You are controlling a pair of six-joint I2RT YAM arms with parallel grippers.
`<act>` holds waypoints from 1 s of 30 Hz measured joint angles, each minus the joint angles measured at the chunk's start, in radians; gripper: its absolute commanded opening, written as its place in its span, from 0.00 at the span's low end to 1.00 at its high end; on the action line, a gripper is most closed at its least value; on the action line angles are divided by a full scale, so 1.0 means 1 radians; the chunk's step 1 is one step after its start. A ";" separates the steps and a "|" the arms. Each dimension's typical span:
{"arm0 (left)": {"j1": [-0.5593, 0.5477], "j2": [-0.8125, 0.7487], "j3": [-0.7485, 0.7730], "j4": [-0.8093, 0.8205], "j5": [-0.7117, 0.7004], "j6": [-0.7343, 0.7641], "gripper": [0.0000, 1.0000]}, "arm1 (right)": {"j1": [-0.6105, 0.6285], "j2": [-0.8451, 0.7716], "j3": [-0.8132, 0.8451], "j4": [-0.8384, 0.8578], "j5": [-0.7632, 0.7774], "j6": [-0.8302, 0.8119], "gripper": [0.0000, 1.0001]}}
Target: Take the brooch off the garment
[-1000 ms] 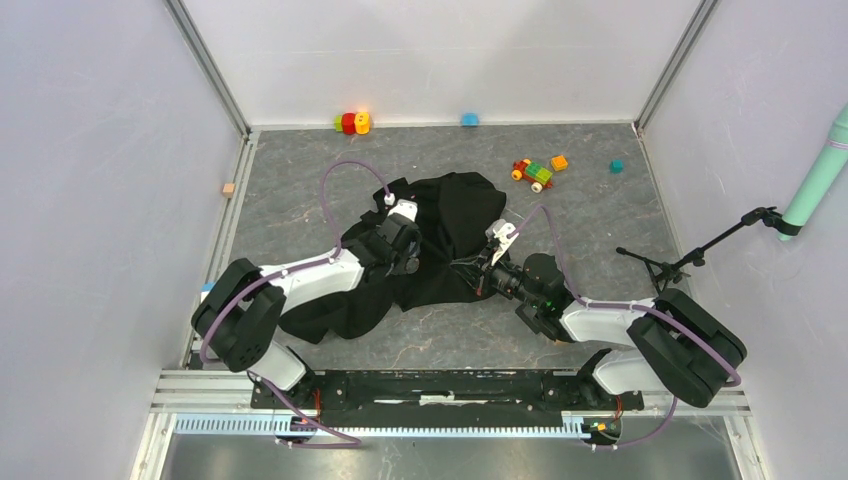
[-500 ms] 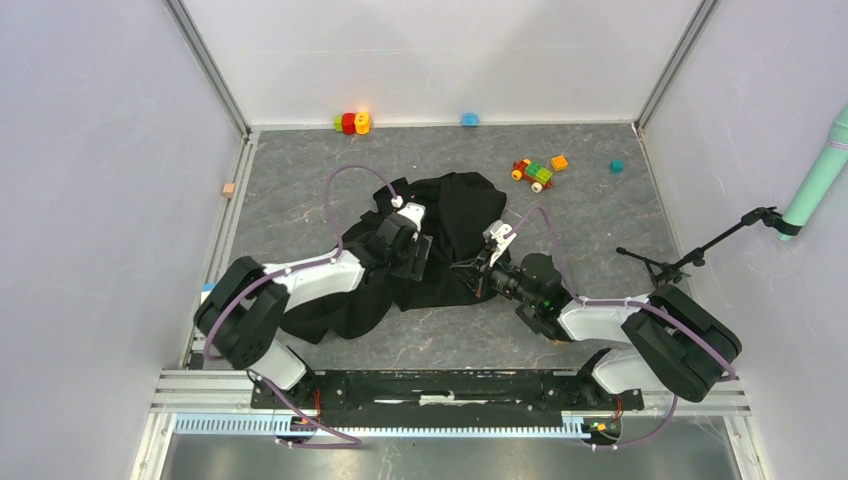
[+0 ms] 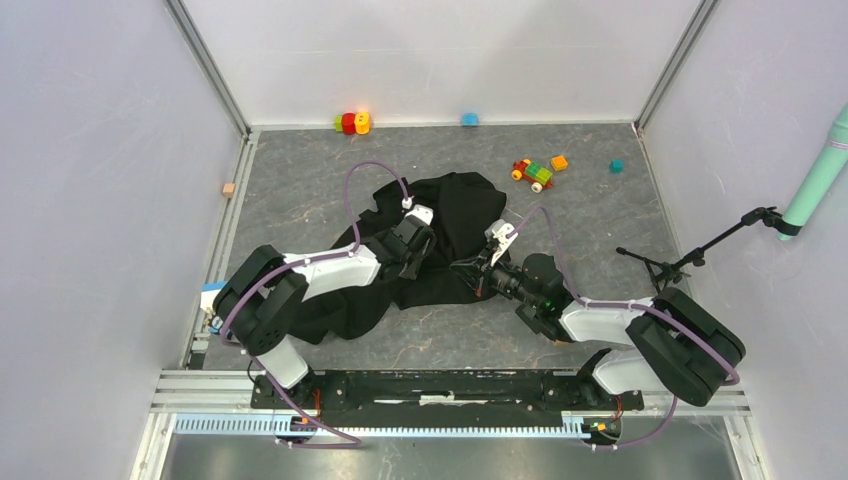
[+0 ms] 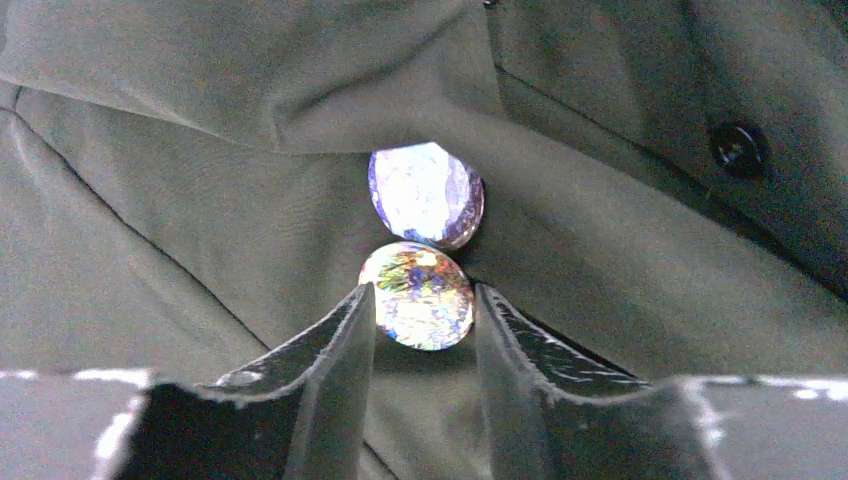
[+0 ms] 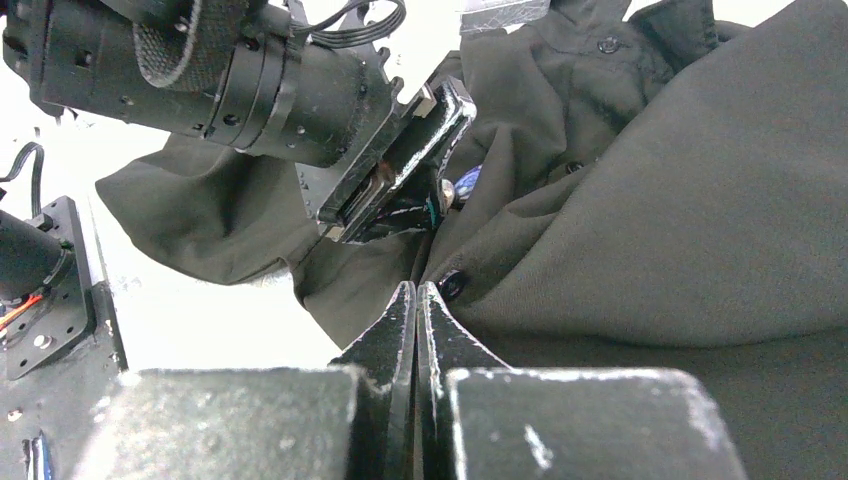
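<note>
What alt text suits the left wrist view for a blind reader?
The left gripper straddles the lower disc of a shiny, pale two-disc brooch lying on a wrinkled black cloth garment; whether it grips is unclear. A round black button sits at the upper right.

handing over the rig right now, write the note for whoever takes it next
left gripper: fingers apart, bracketing the lower stone of the brooch very closely; a firm grip is not clear.
right gripper: shut, tips seen in front of a fold of the garment beside a black button; cannot tell if they touch it or if cloth is pinched.
brooch: two shiny oval stones, lying on the garment.
done: left gripper lined up on the brooch.
left: close on it and pull it free of the cloth.
</note>
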 measured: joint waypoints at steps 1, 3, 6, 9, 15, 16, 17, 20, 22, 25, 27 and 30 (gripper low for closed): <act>0.000 0.000 0.000 -0.001 -0.012 0.000 0.35 | 0.000 -0.006 0.000 0.000 0.002 0.000 0.00; -0.001 -0.003 0.000 0.001 -0.031 0.000 0.27 | 0.000 -0.013 0.000 0.000 0.002 0.000 0.00; 0.001 -0.024 -0.012 0.003 -0.059 0.000 0.19 | 0.000 -0.014 0.000 0.001 0.002 0.000 0.00; 0.001 -0.052 -0.026 0.004 -0.072 0.000 0.15 | 0.000 -0.014 0.000 0.001 0.002 0.000 0.00; 0.000 -0.061 -0.027 0.004 -0.092 0.000 0.11 | 0.000 -0.014 0.000 0.001 0.002 0.000 0.00; 0.000 -0.061 -0.027 0.004 -0.093 0.000 0.10 | 0.000 -0.014 0.000 0.001 0.002 0.000 0.00; 0.000 -0.061 -0.027 0.003 -0.098 0.000 0.08 | 0.000 -0.014 0.000 0.001 0.002 0.000 0.00; 0.001 -0.061 -0.027 0.003 -0.107 -0.001 0.02 | 0.000 -0.014 0.000 0.000 0.002 0.000 0.00; 0.005 -0.063 -0.027 0.004 -0.107 -0.002 0.02 | 0.000 -0.014 0.000 0.000 0.003 0.000 0.00; 0.024 -0.075 -0.039 0.013 -0.085 -0.004 0.02 | 0.000 -0.014 0.000 0.000 0.003 0.000 0.00; 0.050 -0.089 -0.056 0.030 -0.049 -0.012 0.02 | 0.000 -0.014 0.000 0.000 0.003 0.000 0.00; 0.093 -0.122 -0.089 0.062 0.018 -0.024 0.02 | 0.000 -0.014 0.000 -0.001 0.003 0.000 0.00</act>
